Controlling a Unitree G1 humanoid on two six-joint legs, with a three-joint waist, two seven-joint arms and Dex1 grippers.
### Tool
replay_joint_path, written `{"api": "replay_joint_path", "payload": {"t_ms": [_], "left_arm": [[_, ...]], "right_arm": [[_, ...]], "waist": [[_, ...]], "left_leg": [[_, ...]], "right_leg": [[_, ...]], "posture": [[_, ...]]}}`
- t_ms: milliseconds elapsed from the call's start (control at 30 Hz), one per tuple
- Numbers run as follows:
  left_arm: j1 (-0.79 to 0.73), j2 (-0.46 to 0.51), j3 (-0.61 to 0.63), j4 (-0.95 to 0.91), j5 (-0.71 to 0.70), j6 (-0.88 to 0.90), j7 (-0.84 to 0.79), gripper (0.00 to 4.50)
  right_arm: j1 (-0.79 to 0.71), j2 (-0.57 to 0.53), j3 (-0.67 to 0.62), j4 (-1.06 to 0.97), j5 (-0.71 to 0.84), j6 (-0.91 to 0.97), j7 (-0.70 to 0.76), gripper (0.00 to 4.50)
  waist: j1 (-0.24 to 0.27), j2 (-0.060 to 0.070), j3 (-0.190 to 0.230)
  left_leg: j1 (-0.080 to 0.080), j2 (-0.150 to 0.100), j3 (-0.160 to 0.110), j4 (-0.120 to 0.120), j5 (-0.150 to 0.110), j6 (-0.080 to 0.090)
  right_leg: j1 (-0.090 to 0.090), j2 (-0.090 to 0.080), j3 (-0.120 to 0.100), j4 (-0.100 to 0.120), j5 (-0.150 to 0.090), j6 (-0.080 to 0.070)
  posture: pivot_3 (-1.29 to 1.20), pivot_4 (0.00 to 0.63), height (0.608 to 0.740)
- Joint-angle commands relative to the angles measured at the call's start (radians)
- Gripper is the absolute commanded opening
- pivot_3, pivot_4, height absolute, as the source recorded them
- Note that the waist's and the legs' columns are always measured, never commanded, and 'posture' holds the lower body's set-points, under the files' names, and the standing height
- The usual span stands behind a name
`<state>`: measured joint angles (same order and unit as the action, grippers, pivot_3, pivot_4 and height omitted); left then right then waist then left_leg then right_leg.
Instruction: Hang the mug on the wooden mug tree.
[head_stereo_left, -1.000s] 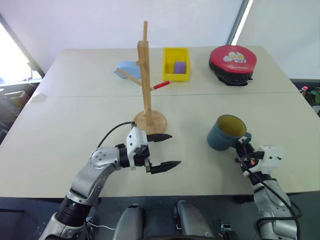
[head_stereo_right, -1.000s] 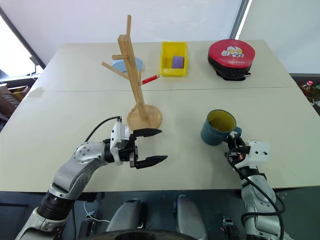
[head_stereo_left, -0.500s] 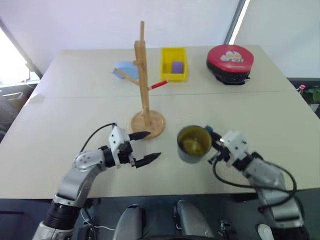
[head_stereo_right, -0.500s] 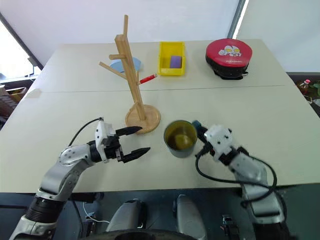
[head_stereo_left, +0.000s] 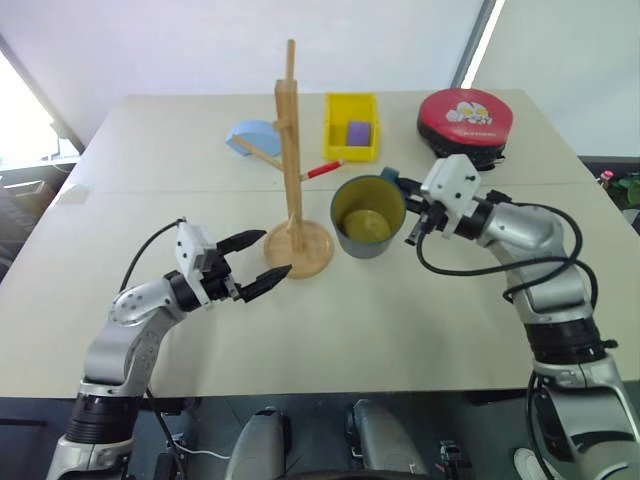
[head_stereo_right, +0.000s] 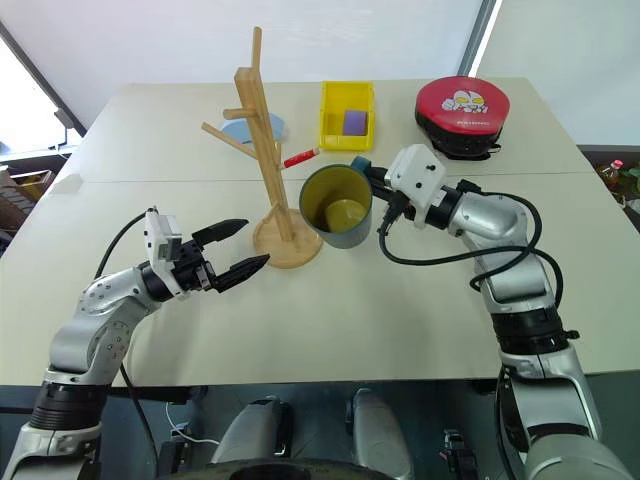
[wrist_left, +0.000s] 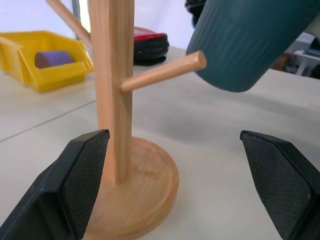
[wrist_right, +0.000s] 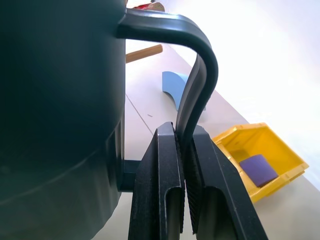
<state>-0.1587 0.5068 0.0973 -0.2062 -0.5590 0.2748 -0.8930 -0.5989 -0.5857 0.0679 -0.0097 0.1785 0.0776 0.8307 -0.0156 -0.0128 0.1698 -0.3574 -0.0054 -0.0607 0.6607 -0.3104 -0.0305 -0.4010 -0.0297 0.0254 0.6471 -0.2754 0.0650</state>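
The blue-grey mug (head_stereo_left: 368, 215) with a yellow-olive inside hangs in the air just right of the wooden mug tree (head_stereo_left: 290, 150), tipped so its mouth faces me. My right gripper (wrist_right: 182, 150) is shut on its loop handle (wrist_right: 197, 75). The tree stands upright on its round base (head_stereo_left: 310, 255), with a red-tipped peg (head_stereo_left: 322, 170) slanting toward the mug. In the left wrist view a plain peg (wrist_left: 165, 72) ends close under the mug's wall (wrist_left: 250, 40). My left gripper (head_stereo_left: 277, 252) is open above the table beside the base, left of the post, holding nothing.
Behind the tree stand a yellow bin (head_stereo_left: 335, 128) with a purple block (head_stereo_left: 358, 132), a pale blue flat piece (head_stereo_left: 252, 133) and a red round case (head_stereo_left: 465, 120) at the back right. A seam (head_stereo_left: 150, 192) crosses the table.
My right arm has lifted the mug off the table at the right and carried it up and left to the tree, tipping it. The open left gripper has drawn back to the left.
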Motion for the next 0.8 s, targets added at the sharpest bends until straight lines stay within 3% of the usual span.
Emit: {"api": "replay_joint_path", "payload": {"t_ms": [33,400,800], "left_arm": [[0.001,0.023,0.059,-0.046,-0.056,0.023,-0.001,4.5],[-0.018,0.053,0.142,-0.061,-0.123,0.07,0.027,4.5],[-0.027,0.042,0.147,-0.095,-0.144,0.077,0.061,4.5]], "right_arm": [[-0.067,0.02,0.007,0.037,-0.008,-0.043,0.013,0.03],[-0.255,0.081,0.074,0.227,-0.072,-0.104,0.058,0.03],[-0.335,0.106,0.103,0.357,-0.107,-0.159,0.109,0.03]], "waist": [[0.0,0.0,0.0],[0.002,0.0,0.0],[0.001,0.0,0.0]], "left_leg": [[0.0,0.0,0.0,0.0,0.0,0.0],[-0.001,0.0,0.0,0.0,0.0,0.0],[-0.002,0.0,0.0,0.0,0.0,0.0]], "right_leg": [[0.0,0.0,0.0,0.0,0.0,0.0],[-0.001,-0.001,0.0,0.0,0.0,0.0],[-0.003,-0.002,0.0,0.0,0.0,0.0]], "posture": [[0.0,0.15,0.74],[0.0,0.15,0.74],[0.0,0.15,0.74]]}}
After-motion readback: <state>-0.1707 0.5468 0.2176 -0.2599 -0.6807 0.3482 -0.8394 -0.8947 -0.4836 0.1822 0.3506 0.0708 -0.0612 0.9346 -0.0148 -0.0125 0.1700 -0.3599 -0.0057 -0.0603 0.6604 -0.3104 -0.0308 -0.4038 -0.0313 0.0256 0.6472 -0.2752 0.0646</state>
